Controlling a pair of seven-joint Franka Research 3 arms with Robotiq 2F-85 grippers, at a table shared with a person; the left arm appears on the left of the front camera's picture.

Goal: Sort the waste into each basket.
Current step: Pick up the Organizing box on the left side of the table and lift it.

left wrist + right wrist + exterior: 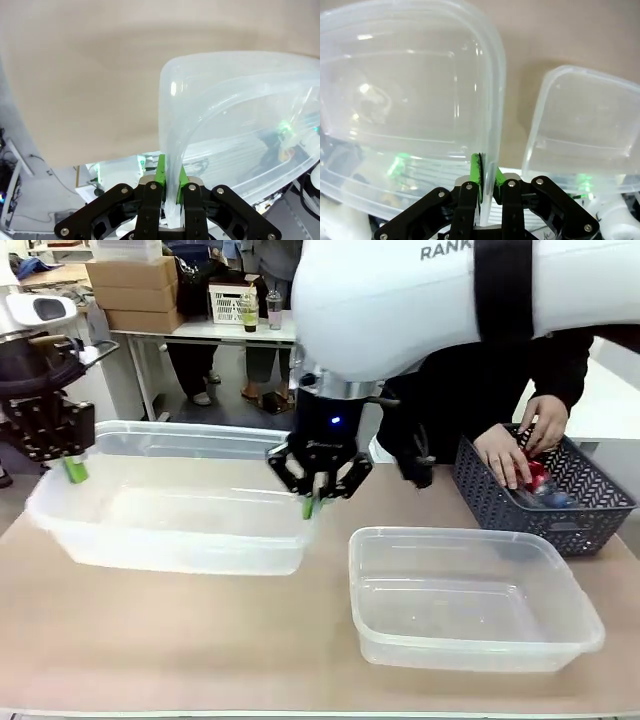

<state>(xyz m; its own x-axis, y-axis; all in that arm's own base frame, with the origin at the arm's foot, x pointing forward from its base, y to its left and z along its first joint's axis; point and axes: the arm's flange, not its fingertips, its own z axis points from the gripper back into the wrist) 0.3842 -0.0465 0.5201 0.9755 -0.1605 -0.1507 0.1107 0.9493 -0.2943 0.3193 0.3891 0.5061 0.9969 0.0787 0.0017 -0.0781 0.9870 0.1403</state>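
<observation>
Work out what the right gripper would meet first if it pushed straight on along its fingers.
The right gripper is shut on the rim of the left tub, so that wall comes first; beyond it, probably the tabletop.

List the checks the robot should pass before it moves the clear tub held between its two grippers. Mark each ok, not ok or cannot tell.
1. Left gripper shut on the left tub rim: ok.
2. Right gripper shut on the opposite rim: ok.
3. Left tub empty: ok.
4. Second tub apart from the left tub: ok.
5. Person's hands away from both tubs, in the grey basket: ok.
6. Left tub lifted off the table: cannot tell.
</observation>
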